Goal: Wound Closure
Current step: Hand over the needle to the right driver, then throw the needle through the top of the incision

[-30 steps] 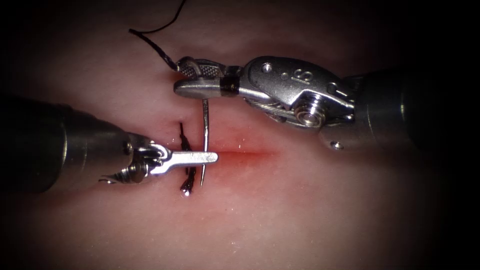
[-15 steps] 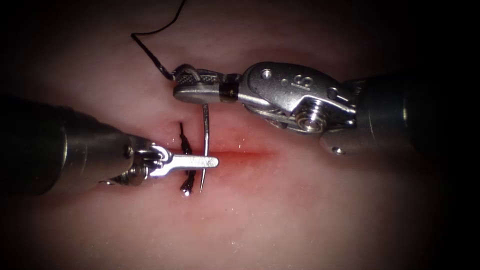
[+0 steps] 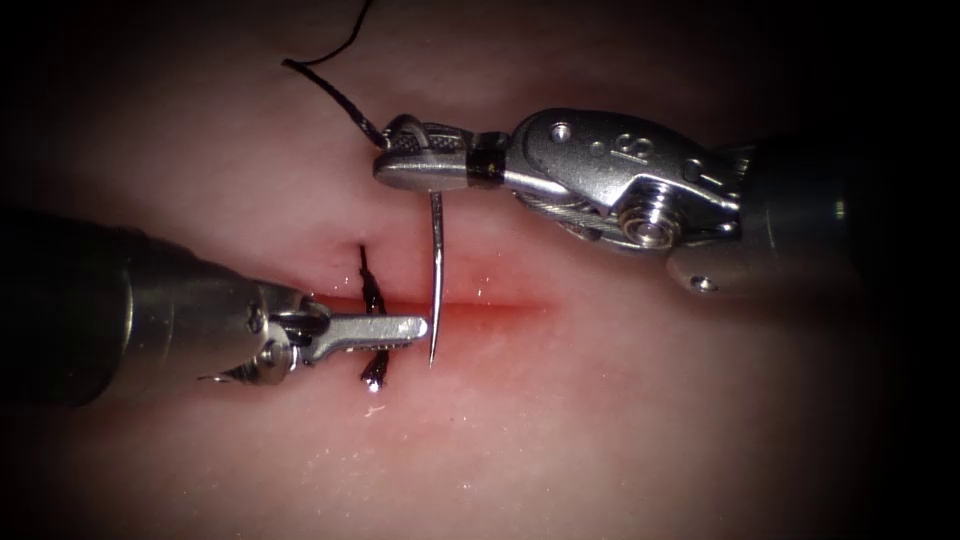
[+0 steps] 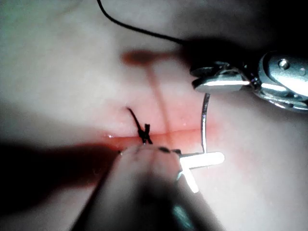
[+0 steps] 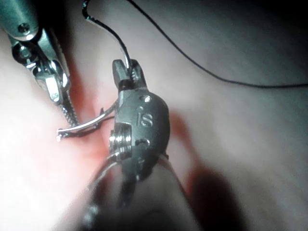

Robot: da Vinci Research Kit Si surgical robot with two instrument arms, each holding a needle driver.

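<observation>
While the needle [image 3: 436, 275] is clamped near its tail by the right tool [image 3: 415, 160], free above the cut [image 3: 480, 308], the left tool [image 3: 385, 328] is open, empty, beside it.

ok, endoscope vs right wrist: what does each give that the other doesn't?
Endoscope: the cut with a tied stitch at its left end, and the needle hanging across it. Right wrist: the needle side-on, its tip off the tissue. Both: right tool jaws shut on the needle near its tail, thread running off, left tool holding nothing, tip by the needle point.
</observation>
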